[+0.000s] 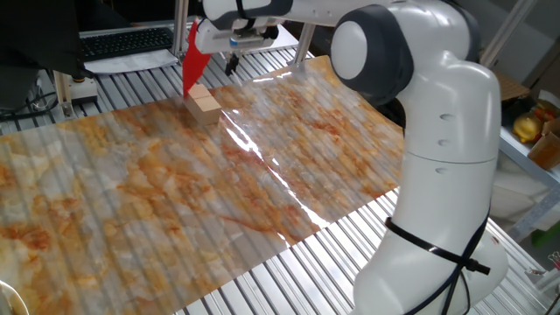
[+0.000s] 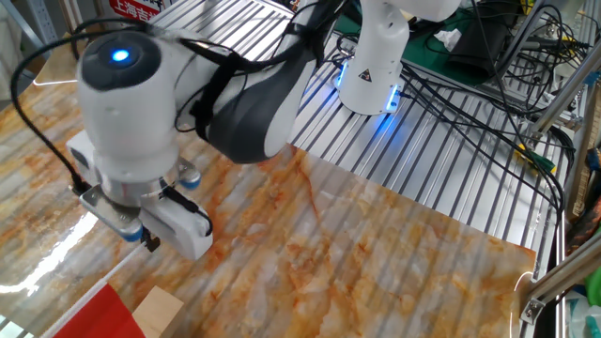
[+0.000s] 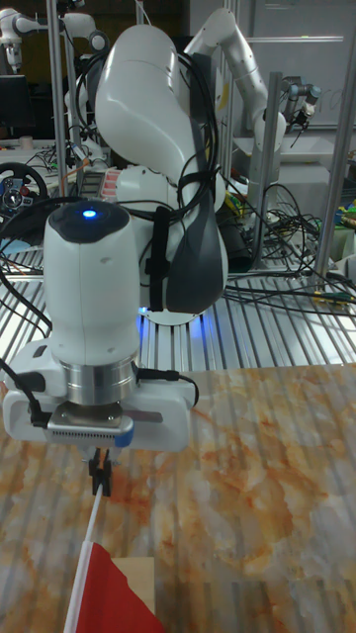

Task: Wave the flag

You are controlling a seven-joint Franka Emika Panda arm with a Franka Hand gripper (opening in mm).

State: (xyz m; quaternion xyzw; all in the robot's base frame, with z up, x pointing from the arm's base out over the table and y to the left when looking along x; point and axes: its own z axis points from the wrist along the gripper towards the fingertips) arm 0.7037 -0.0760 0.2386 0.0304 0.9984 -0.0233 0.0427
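One flag [image 1: 192,59] is held in the air beside its wooden block [image 1: 205,104] at the table's [image 1: 367,254] far edge, its long axis running toward one o'clock into the claw [image 3: 99,473], which pinches its bare end from directly above.

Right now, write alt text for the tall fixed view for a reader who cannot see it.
A white robot arm's gripper pinches the bare end of a thin stick carrying a red flag, above an orange-marbled sheet. A tan wooden block peeks out behind the cloth.
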